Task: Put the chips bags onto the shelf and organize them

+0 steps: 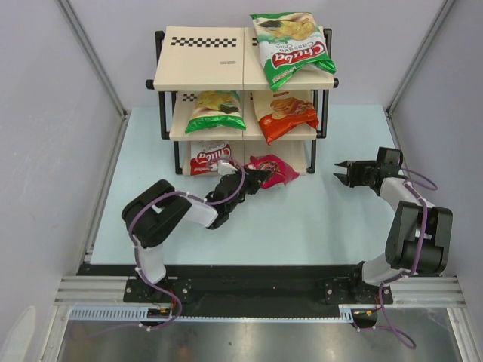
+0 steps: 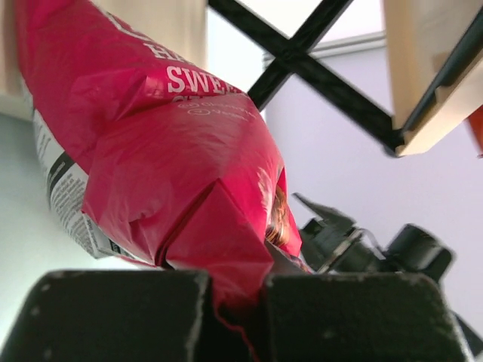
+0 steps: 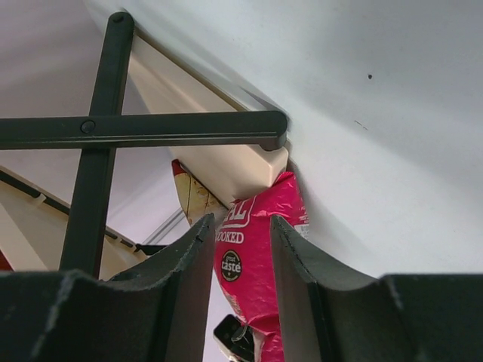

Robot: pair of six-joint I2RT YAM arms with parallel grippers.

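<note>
A magenta chips bag point(image 1: 275, 169) lies at the front right of the shelf's point(image 1: 204, 72) bottom tier, half under the board. My left gripper point(image 1: 253, 179) is shut on its near corner; the left wrist view shows the crumpled magenta foil point(image 2: 173, 151) pinched between the pads point(image 2: 238, 290). On the bottom left lies a red-and-white bag point(image 1: 209, 157). The middle tier holds a green bag point(image 1: 217, 111) and an orange bag point(image 1: 285, 113). Another green bag point(image 1: 290, 45) lies on the top right. My right gripper point(image 1: 341, 173) stands open and empty right of the shelf, pointing at the magenta bag point(image 3: 256, 256).
The shelf's black cross-braced frame point(image 3: 151, 128) and a beige board end point(image 3: 226, 166) stand close before the right gripper point(image 3: 241, 234). The top tier's left board point(image 1: 198, 56) carries nothing. White walls enclose the pale blue table point(image 1: 302, 219) on three sides.
</note>
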